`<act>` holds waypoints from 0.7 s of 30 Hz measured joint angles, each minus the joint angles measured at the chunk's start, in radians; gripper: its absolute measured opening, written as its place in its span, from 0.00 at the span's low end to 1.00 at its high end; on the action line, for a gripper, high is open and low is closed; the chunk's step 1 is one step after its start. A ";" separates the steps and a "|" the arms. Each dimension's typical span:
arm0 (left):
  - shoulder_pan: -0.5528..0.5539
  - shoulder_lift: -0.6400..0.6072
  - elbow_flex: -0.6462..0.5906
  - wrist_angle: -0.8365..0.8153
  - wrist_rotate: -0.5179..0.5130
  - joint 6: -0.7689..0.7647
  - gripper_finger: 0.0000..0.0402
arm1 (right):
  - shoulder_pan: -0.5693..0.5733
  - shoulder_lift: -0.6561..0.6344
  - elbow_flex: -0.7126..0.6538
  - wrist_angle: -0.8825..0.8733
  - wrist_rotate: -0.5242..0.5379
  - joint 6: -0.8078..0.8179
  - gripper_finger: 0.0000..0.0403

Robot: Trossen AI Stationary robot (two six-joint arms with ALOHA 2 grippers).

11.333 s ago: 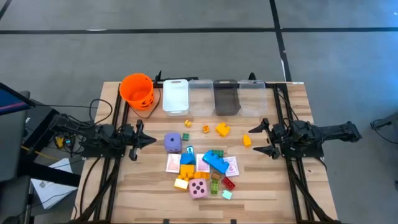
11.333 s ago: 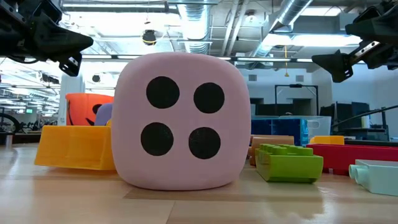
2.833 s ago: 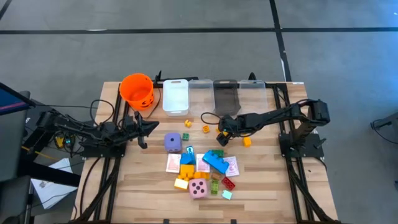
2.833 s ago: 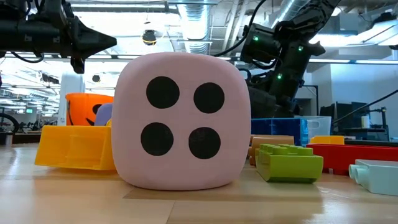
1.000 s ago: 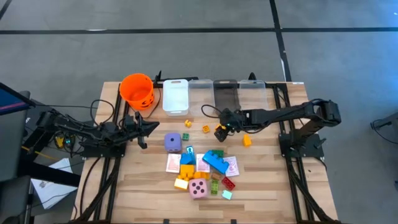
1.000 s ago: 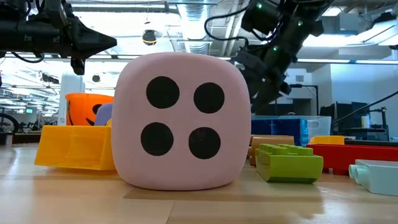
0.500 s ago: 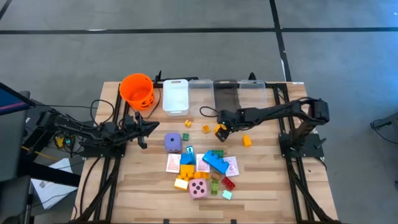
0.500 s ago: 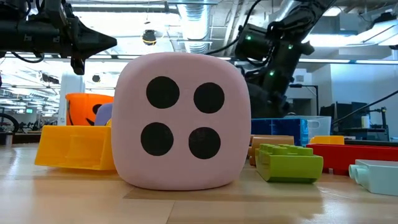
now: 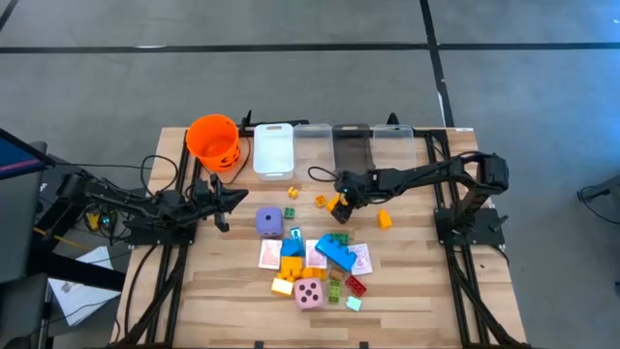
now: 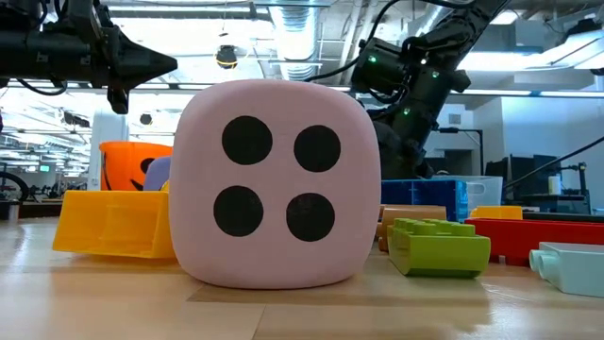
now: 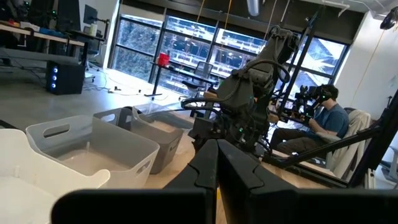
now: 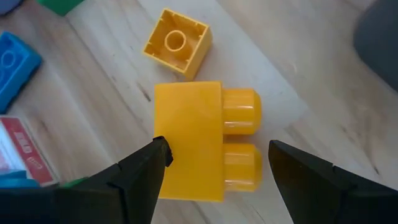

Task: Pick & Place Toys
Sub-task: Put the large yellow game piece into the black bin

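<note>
Right tool (image 9: 339, 205): at frame centre in the high view, arm stretched in from the right edge; fingers (image 12: 140, 171) stand apart, one on each side of the yellow two-stud brick (image 12: 205, 140). Clamped on the brick.
Yellow two-stud brick: lies on its side on the table (image 9: 426, 281), studs pointing sideways, between the fingers. Judged the pick target, with the flat face and stud ends squeezed.
Small yellow square brick (image 12: 177, 42): hollow side up, just beyond the target, apart from it; near enough to get nudged.
Left tool (image 9: 215, 201): left of centre in the high view, fingers together, empty; seems parked out of the way.
Toy heap (image 9: 315, 262): lower centre of the high view; blue, green and red bricks, pink-backed cards, pink dotted die (image 10: 278, 184). Purple die (image 9: 269, 221) sits apart at its upper left.
Bins (image 9: 334, 150): row of four along the table's upper edge, orange bucket (image 9: 213, 139) at their left; likely drop places.
Step judged: letting go of the brick comes next; no toy is lifted.
</note>
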 joint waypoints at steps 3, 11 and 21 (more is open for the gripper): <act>0.000 0.000 0.000 0.000 0.000 0.000 0.00 | 0.000 0.001 0.001 -0.005 -0.029 -0.004 0.69; 0.000 0.000 0.000 0.000 0.000 0.000 0.00 | 0.008 0.006 0.066 -0.030 -0.097 -0.056 0.69; 0.000 0.000 0.000 0.000 0.000 0.000 0.00 | 0.056 0.005 0.096 -0.045 -0.097 -0.159 0.69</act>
